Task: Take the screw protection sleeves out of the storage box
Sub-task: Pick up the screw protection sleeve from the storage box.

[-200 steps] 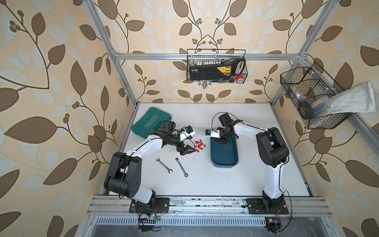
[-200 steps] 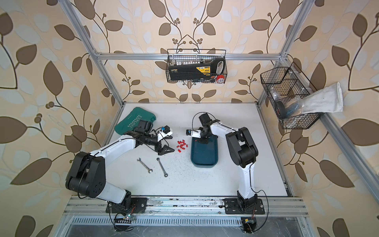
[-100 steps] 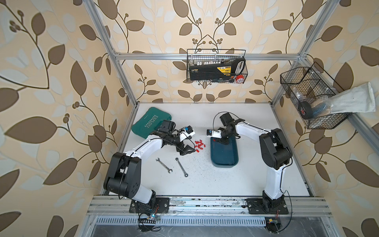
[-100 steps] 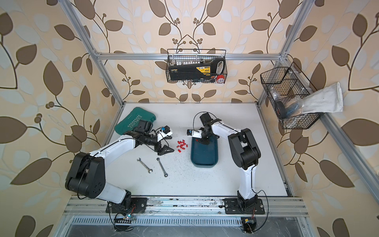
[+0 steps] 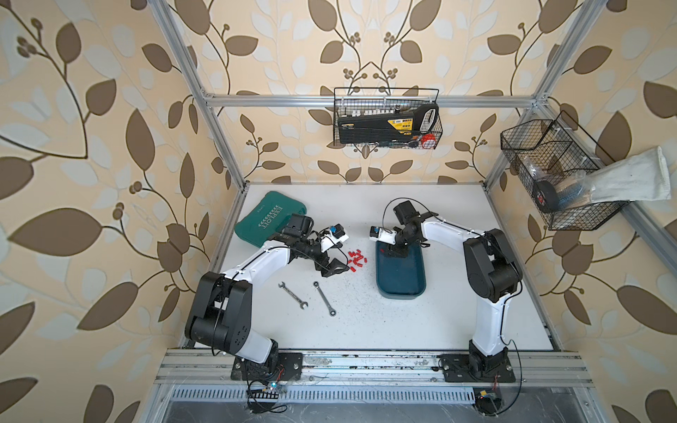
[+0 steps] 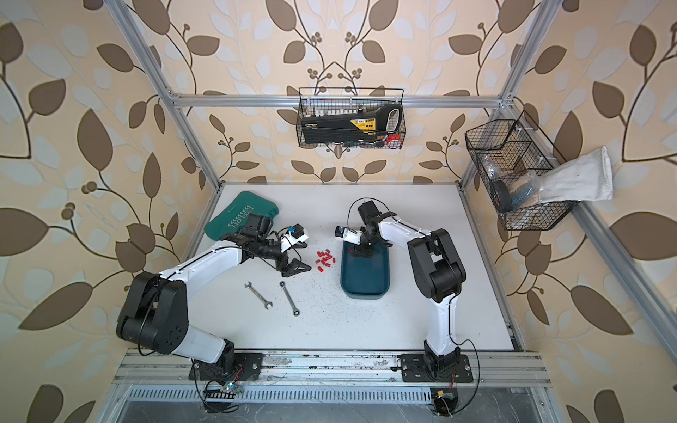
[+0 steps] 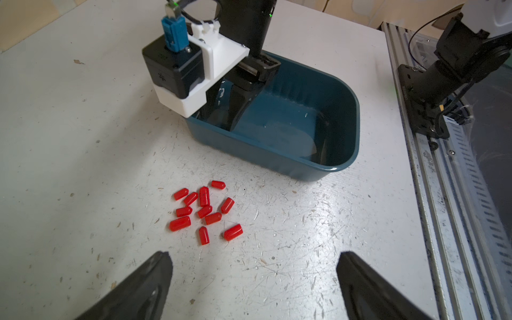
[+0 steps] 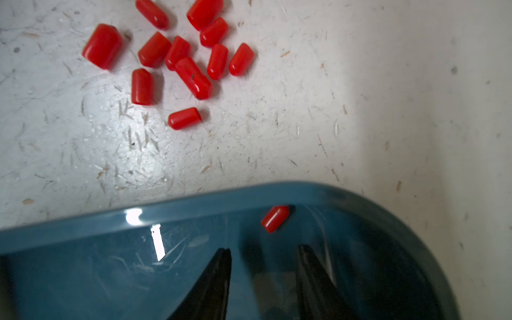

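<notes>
Most screw protection sleeves (image 5: 356, 258) are being shown heaped just beside the storage box (image 5: 401, 284) in both top views. In the left wrist view, eleven are being counted outside; the left gripper (image 7: 253, 256) is being held wide apart, empty. In the right wrist view, one sleeve (image 8: 275, 219) is being seen inside the box, beyond the parted, empty right gripper (image 8: 263, 252); only it is judged left.

Glossy teal plastic storage box (image 8: 194, 210), smooth red plastic sleeves (image 7: 205, 212), scuffed white table (image 7: 83, 138)
</notes>
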`<state>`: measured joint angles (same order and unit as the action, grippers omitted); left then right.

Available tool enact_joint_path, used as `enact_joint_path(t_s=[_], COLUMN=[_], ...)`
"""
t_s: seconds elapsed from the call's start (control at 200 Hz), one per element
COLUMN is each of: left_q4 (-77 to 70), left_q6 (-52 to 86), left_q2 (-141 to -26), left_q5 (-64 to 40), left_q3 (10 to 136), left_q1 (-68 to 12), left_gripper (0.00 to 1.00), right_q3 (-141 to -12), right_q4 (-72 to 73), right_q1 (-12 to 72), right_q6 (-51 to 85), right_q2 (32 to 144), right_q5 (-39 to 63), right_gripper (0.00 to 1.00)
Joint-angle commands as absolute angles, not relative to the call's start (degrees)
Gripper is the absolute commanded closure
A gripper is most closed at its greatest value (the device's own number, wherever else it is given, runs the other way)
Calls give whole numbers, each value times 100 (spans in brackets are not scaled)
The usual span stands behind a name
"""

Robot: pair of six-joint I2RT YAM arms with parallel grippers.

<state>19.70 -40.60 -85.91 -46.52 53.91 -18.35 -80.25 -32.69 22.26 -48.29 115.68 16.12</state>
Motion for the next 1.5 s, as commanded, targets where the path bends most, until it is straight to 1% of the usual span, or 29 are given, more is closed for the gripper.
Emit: enact_joint_path(t_s=[0.0,0.295,0.415,0.775,0.84,0.985,1.06,1.245,1.415,1.495], left_q4=[2127,2149,2160,2157,2162,2175,2182,2346,2552,2582], left_q6=[-4096,-4096,-4094,-4098,-4092,-4106,-4113,-4232,-4308,-4359], left_q2=[-8403,-8433,-8435,-8391,-8384,-8358,-8354,-8316,-8306,-8301], left_q5=[-4675,-4667,-4660,-4641,-4632,-4608,-4580,-4702,-4805,-4816], left_q3=[5598,5625,5625,5603,5605,5598,5599,5643,5739,5726], left_q1=[-1819,-1819,-1819,-1818,-1818,-1811,-1804,-1617,-1285,-1120], left_gripper=[2,2,2,2,2,2,2,1,1,1], right_q3=[-7972,-7952,-7932,-7844,-7847,-7823,-7803,-7675,-7621,-7672], right_q4=[-3193,-3054,-2982,-2729,-2736,-2808,-2888,-3120,-3557,-3701], right_q1=[2219,2229,2236,2256,2257,2258,2248,2198,2265,2431], right_q6=[-4514,-4277,-4202,-4008,-4022,-4095,-4169,-4305,-4291,-4190], right_q2=[11750,11934,11968,11988,11984,11823,11663,11038,10275,10055], right_q5=[1805,1785,1732,1532,1512,1473,1425,1372,1911,2124], right_gripper=[57,57,63,73,77,94,100,100,100,100])
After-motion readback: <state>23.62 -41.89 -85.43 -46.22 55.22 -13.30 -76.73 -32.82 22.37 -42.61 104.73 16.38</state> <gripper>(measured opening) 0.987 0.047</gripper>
